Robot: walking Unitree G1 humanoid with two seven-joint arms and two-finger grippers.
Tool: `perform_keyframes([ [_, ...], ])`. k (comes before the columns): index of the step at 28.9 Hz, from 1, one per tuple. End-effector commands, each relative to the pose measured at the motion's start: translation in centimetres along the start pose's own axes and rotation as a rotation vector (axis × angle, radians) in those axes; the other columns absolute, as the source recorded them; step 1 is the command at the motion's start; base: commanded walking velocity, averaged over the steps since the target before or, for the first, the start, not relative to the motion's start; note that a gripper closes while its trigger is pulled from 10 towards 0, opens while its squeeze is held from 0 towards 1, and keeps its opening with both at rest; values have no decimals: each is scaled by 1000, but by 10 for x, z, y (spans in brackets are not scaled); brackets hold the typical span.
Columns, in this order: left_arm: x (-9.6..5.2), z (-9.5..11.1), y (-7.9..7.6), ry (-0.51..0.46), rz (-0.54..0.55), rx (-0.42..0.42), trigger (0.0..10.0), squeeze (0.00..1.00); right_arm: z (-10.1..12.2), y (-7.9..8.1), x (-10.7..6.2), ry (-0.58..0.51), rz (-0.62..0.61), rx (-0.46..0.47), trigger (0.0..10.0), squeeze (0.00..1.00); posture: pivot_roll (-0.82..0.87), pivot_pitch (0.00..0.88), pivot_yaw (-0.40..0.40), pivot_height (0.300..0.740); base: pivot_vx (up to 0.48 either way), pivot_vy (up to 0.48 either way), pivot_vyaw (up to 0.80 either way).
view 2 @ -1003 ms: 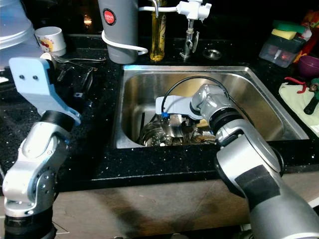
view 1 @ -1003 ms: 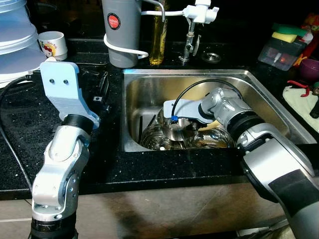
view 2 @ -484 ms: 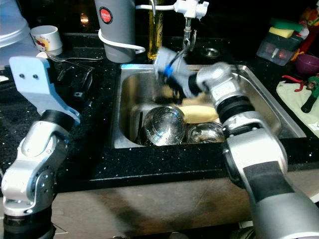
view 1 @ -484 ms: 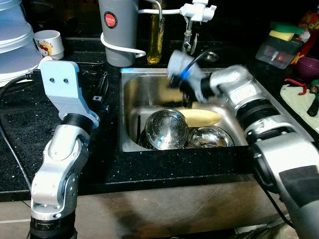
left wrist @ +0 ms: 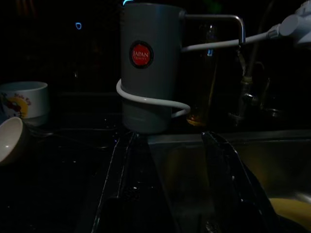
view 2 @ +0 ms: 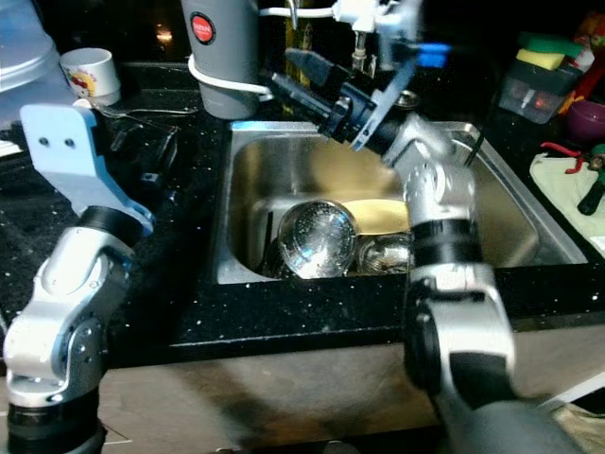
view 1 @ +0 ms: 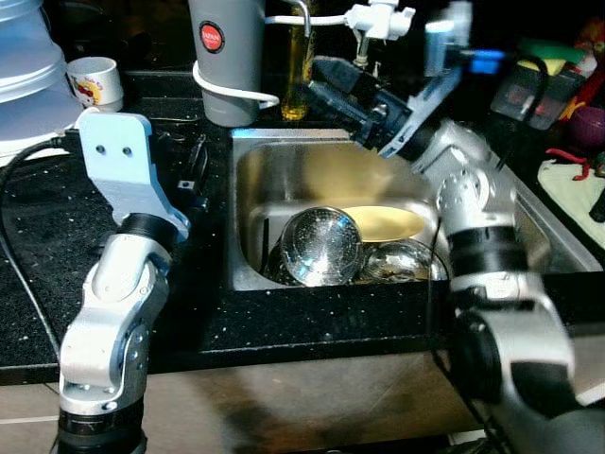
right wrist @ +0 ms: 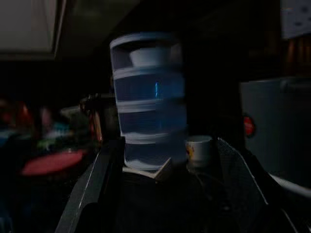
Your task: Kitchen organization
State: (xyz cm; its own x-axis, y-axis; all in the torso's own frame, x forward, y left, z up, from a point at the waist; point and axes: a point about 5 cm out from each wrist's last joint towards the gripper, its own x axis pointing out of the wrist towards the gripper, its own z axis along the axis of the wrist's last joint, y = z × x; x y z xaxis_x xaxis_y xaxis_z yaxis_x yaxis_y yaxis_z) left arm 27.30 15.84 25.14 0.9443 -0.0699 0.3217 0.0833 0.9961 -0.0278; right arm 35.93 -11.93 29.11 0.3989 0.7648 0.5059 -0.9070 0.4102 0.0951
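Lifted clear of the sink (view 1: 284, 151), the right gripper (view 1: 333, 83) now points back-left over its rear rim, fingers spread narrowly and empty; a second ago it was down among the dishes. Going left to right: the left gripper (left wrist: 170, 184) hangs open over the counter, facing the grey jug (view 1: 225, 57). A steel colander (view 1: 321, 244), a yellow plate (view 1: 383, 222) and a steel bowl (view 1: 402, 260) sit in the basin. Any swing leftward should probably stay high (the jug, an oil bottle (view 1: 299, 71) and the tap (view 1: 373, 28) crowd that rim).
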Motion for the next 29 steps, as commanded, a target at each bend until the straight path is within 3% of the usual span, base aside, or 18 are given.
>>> perform_keyframes([
  [1, 1, -6, 0, 35, 13, 3, 10000, 0, -1, 2, -6, -69, -51, 70, 10000, 0, -75, 10, -65, 732, 0, 0, 0],
  [8, 2, -10, -5, 60, -2, -17, 10000, 0, -16, 9, -10, -100, -116, 151, 10000, 0, -77, 2, -48, 732, 0, 0, 0],
  [17, 4, -9, -5, 63, -15, -17, 10000, 0, -17, 20, -7, -127, -138, 198, 10000, 0, -77, 5, -35, 732, 0, 0, 0],
  [29, 3, -20, -8, 113, -26, -19, 10000, 0, -32, 33, -2, -80, -159, 212, 10000, 0, -75, 11, -30, 732, -288, 0, 0],
])
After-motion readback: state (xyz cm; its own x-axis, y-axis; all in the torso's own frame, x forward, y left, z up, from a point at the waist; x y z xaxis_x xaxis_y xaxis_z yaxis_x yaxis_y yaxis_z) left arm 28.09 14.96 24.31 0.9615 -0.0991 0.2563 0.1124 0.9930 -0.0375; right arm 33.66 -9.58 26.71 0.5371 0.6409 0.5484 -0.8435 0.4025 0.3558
